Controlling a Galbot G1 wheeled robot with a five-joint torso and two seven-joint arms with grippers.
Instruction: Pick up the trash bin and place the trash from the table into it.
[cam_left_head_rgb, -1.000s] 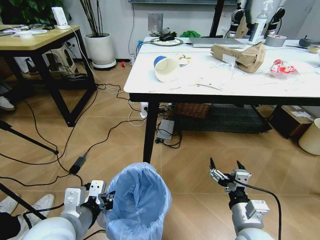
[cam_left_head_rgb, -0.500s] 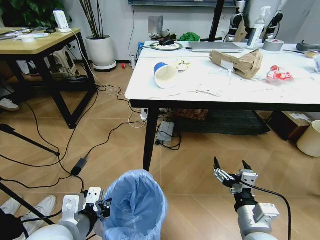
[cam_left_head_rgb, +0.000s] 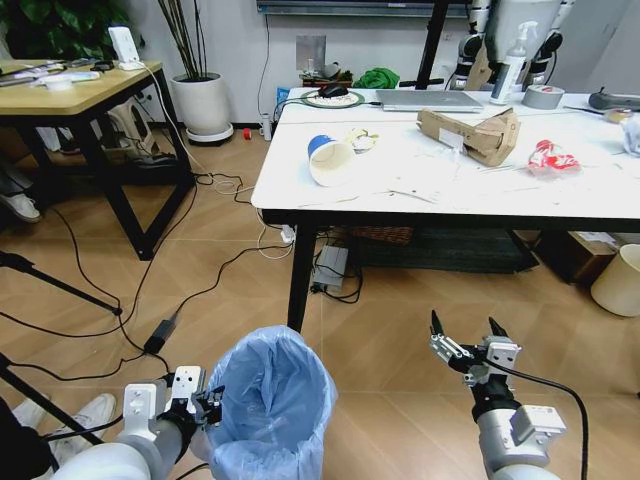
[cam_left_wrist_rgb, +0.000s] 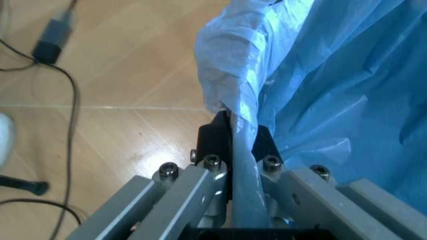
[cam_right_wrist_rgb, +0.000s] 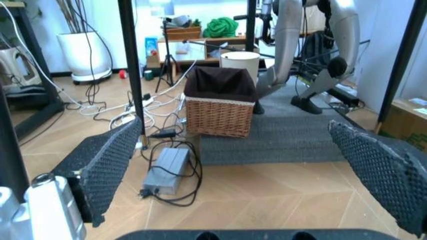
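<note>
The trash bin (cam_left_head_rgb: 272, 405), lined with a crinkled light-blue bag, hangs low in front of me, and my left gripper (cam_left_head_rgb: 207, 406) is shut on its rim (cam_left_wrist_rgb: 241, 150). My right gripper (cam_left_head_rgb: 466, 334) hovers open and holds nothing, low over the floor in front of the table (cam_left_head_rgb: 600, 195). On the white table lie the trash: a blue-white paper cup (cam_left_head_rgb: 330, 160) on its side, a torn cardboard box (cam_left_head_rgb: 470, 130), a crushed red-labelled bottle (cam_left_head_rgb: 551, 156) and white papers (cam_left_head_rgb: 420, 170).
A laptop (cam_left_head_rgb: 428, 99), tape roll (cam_left_head_rgb: 545, 96) and spray bottle (cam_left_head_rgb: 510, 70) sit at the table's far edge. Cables (cam_left_head_rgb: 140, 300) trail over the wooden floor. A wicker basket (cam_right_wrist_rgb: 220, 102) stands under the table, a cream bin (cam_left_head_rgb: 618, 280) to the right, a wooden desk (cam_left_head_rgb: 70, 95) at left.
The whole view has shifted, so the table now sits a little lower in the picture. The bin stays held in my left gripper, and both grippers sit at about the same place in the picture.
</note>
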